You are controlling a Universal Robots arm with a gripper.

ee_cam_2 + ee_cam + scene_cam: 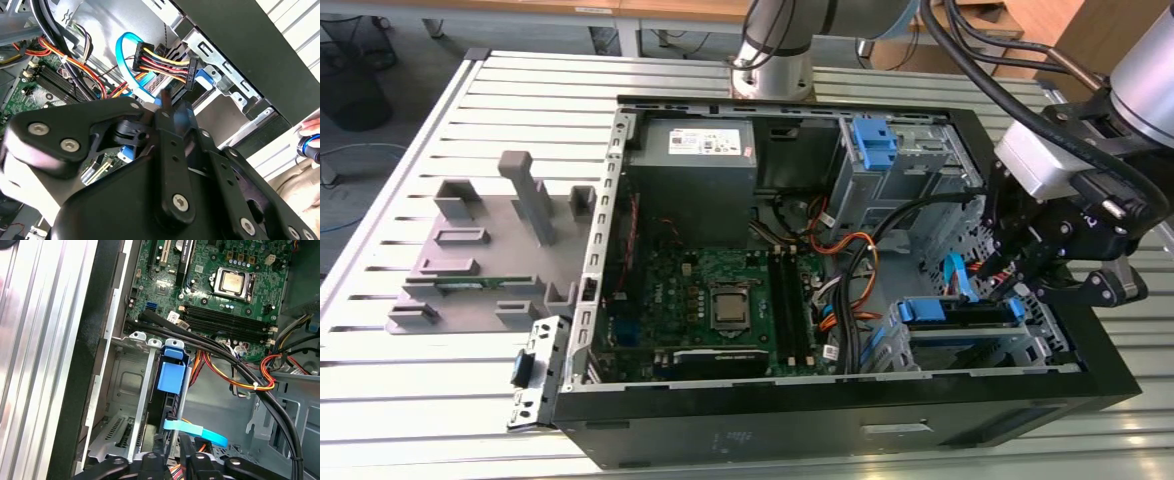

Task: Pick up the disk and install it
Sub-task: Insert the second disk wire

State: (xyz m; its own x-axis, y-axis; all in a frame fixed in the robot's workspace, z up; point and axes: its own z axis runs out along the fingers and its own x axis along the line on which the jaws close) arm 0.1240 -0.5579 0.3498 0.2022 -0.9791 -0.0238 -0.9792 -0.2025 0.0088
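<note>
The disk [971,315] stands on edge in the drive cage at the case's front corner, on the exterior view's right, with its blue rail [927,310] facing up. In the first wrist view the disk [169,407] is a dark slab under the blue rail [172,375]. A light blue flat cable [197,431] and a plug with coloured wires [162,64] sit at its end. My gripper [1061,285] hangs over that end of the cage. Its fingertips [163,106] are slightly open beside the blue cable. I see nothing held between them.
The open computer case [720,425] lies on a slotted metal table [400,400]. Inside are the motherboard [720,300], a grey power-supply box [700,150], an upright blue latch [873,142] and thick black cables [240,370]. A grey fixture [487,250] stands on the exterior view's left. A person's hand [310,142] is near the case.
</note>
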